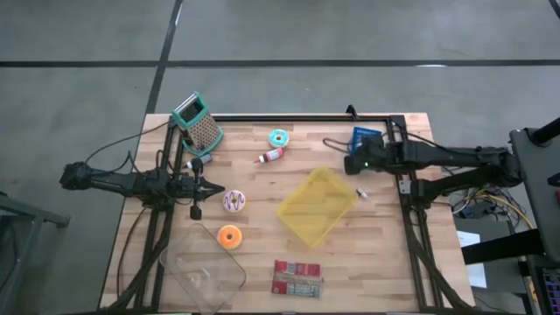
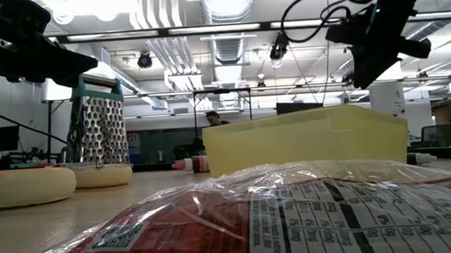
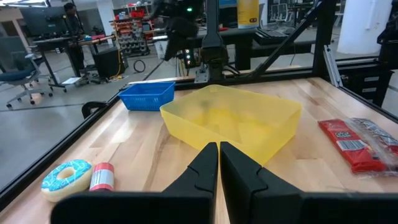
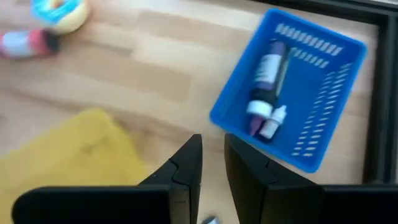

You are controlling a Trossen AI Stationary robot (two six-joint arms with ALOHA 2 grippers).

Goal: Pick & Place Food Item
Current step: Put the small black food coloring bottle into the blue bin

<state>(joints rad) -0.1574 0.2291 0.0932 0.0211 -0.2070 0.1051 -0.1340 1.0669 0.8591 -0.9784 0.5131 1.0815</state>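
Note:
Toy food lies on the wooden table: a blue-iced donut [image 1: 278, 137], a red tube [image 1: 271, 156], a purple-iced donut [image 1: 234, 201], an orange donut [image 1: 229, 236] and a red snack pack [image 1: 297, 278]. A yellow bin [image 1: 317, 206] stands at the middle. A blue basket [image 4: 292, 87] holds a purple bottle [image 4: 267, 78]. My right gripper [image 1: 350, 164] hangs nearly shut in the air between the basket and the bin, slanting down [image 4: 212, 163]. My left gripper [image 1: 210, 186] waits shut and level at the left, pointing at the bin [image 3: 219, 158].
A metal grater [image 1: 197, 122] stands at the far left. A clear plastic container [image 1: 203, 269] sits near the front edge. A small white thing [image 1: 361, 191] lies by the bin's right corner. A black frame rail [image 1: 297, 115] runs along the far edge.

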